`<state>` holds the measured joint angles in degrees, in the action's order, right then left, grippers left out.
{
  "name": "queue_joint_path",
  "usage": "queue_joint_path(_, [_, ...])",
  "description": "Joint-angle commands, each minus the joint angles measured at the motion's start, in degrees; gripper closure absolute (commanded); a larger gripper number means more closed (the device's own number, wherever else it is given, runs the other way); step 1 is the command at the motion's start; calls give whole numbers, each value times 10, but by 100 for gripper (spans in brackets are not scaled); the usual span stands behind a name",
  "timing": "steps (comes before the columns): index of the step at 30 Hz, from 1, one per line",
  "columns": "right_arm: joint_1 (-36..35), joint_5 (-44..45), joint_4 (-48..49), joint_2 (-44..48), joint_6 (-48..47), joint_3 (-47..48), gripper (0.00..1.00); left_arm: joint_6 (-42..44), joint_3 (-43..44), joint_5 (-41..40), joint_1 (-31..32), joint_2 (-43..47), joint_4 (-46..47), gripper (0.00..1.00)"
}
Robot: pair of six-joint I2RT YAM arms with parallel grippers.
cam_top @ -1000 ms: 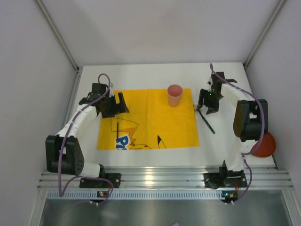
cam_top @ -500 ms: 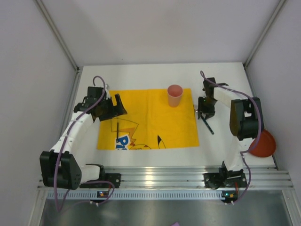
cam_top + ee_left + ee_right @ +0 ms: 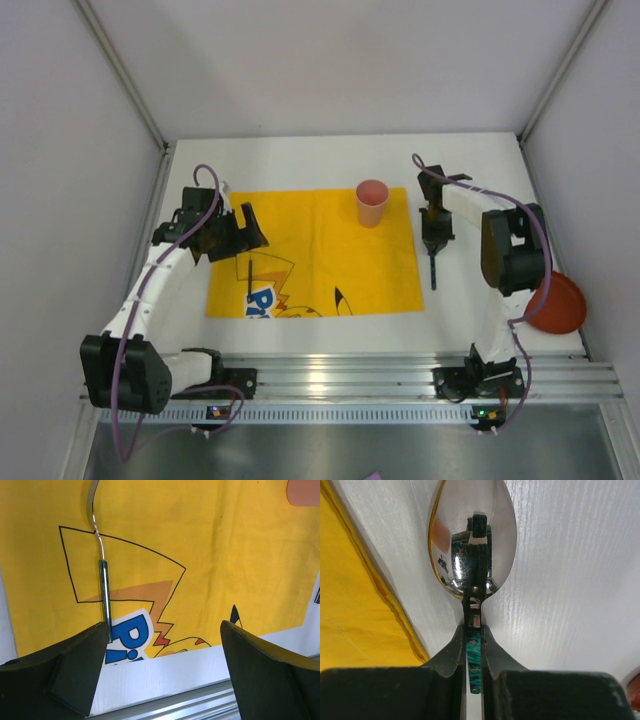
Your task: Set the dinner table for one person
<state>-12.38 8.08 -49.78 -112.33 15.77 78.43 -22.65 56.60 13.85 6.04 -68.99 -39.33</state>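
The right pincer (image 3: 474, 641) grips spoon (image 3: 470, 535) beside yellow mat (image 3: 355, 620).

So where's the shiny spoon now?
In the top view the shiny silver metal spoon is on the right, pinched in the right arm's fingers, beside the right edge of the yellow cartoon-printed cloth mat.

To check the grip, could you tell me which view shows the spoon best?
The right wrist view: the spoon fills it, handle clamped in the right gripper. The top view shows it only as a thin dark line beside the mat. The left wrist view misses it.
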Motion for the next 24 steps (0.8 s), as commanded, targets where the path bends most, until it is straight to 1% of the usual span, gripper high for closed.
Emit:
queue_joint_path(1, [-2, 58, -28, 10, 10, -24, 100, -3, 32, -5, -1, 23, -20, 2])
queue_joint_path(6, [-15, 41, -62, 110, 30, -39, 100, 0, 40, -7, -1, 36, -34, 2])
queue_joint_path(7, [-20, 29, -73, 141, 34, -43, 100, 0, 40, -7, -1, 40, -38, 2])
queue_joint_path(9, [-36, 4, -80, 173, 51, -64, 100, -1, 38, -6, -1, 45, -40, 2])
queue_joint_path(10, [-42, -28, -80, 199, 58, -72, 100, -1, 37, -5, -1, 49, -42, 2])
queue_joint_path(12, [-65, -63, -74, 232, 82, -98, 100, -3, 33, -4, -1, 58, -44, 2])
queue_joint_path(13, [-76, -92, -70, 238, 93, -104, 100, -4, 32, -2, -1, 60, -44, 2])
queue_joint_path(16, [-125, -133, -33, 256, 142, -133, 100, -5, 26, 0, -1, 69, -45, 2])
queue_joint_path(18, [-140, -157, 3, 253, 159, -151, 100, -5, 23, 1, -1, 77, -48, 2])
queue_joint_path(22, [-171, -172, 56, 229, 191, -161, 100, -5, 18, 2, -1, 93, -56, 2])
queue_joint_path(24, [-173, -177, 80, 211, 194, -159, 100, -4, 17, 0, -1, 104, -65, 2])
